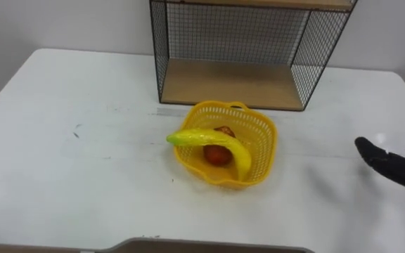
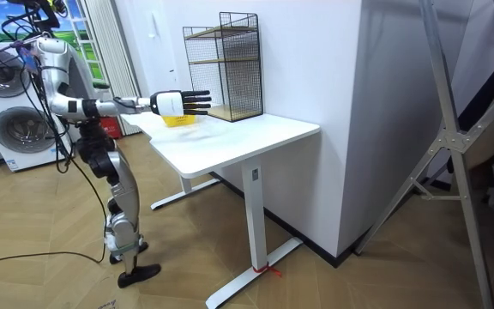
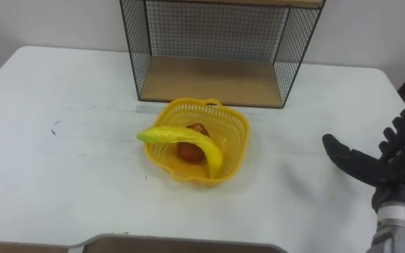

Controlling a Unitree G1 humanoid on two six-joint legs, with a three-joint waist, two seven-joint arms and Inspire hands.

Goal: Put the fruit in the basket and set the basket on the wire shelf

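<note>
A: Right hand (image 3: 380, 167) status?
B: Fingers straight and spread wide, holding nothing. It hangs over the table (image 3: 62, 183), well to the right of the basket (image 3: 238, 147) and clear of it.
A: Fruit?
B: Both in the basket. The banana (image 3: 188, 138) lies across it, with one end poking over the basket's left rim and the other end down inside. A red fruit (image 3: 188, 153) sits under the banana on the basket's floor.
A: Basket itself?
B: Upright on the table. The wire shelf (image 3: 209, 81) stands just behind the basket, with a small gap between them.
A: Robot stance?
B: Room view: standing on the floor at the table's long front side. One arm is stretched out level over the tabletop, with the hand near the basket.
</note>
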